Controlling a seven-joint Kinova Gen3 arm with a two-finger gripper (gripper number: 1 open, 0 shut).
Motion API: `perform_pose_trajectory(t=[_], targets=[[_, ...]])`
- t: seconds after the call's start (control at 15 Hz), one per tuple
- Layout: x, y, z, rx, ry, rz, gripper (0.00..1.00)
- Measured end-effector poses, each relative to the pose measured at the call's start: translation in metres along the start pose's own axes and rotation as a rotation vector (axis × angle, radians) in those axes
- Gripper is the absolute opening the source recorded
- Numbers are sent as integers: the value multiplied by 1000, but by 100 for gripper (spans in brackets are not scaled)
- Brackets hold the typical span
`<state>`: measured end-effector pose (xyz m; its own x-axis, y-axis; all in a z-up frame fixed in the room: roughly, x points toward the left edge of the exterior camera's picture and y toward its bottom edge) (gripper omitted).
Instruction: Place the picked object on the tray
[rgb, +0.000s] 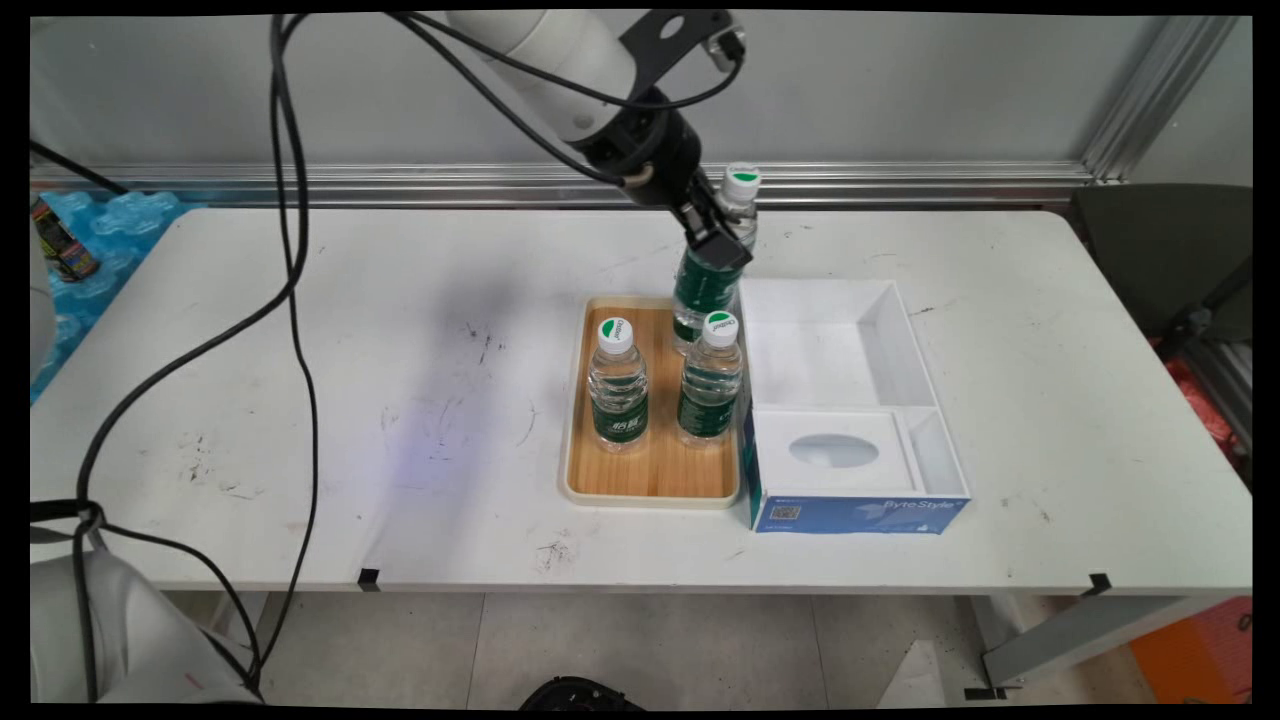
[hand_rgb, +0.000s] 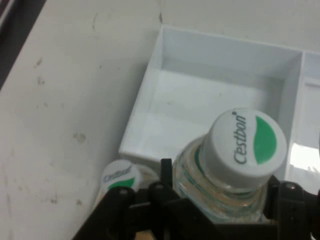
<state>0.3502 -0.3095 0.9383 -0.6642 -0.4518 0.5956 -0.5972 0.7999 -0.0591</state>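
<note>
My gripper (rgb: 716, 243) is shut on a clear water bottle (rgb: 705, 285) with a green label and a white cap (rgb: 741, 183). The bottle leans with its cap toward the wall, over the far right corner of a wooden tray (rgb: 660, 465); I cannot tell whether its base touches the tray. Three more such bottles stand on the tray, one on the left (rgb: 618, 395), one on the right (rgb: 711, 385) and one in the far right corner, mostly hidden behind the held bottle. In the hand view the held bottle's cap (hand_rgb: 247, 145) rises between the gripper's (hand_rgb: 220, 202) linkage, with another bottle's cap (hand_rgb: 120, 176) lower left.
An open white box (rgb: 900, 330) with a blue front stands right against the tray's right side, also seen as the box (hand_rgb: 200, 90) in the hand view. Black cables (rgb: 290, 300) hang over the table's left. Cans (rgb: 60, 245) and blue wrap lie far left.
</note>
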Motion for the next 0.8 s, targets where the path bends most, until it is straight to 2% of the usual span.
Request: perform_pose_trajectory(t=[0.4, 0.8], targets=[[-12, 3, -13, 2, -33, -24, 0], [-26, -2, -27, 47, -54, -48, 0]])
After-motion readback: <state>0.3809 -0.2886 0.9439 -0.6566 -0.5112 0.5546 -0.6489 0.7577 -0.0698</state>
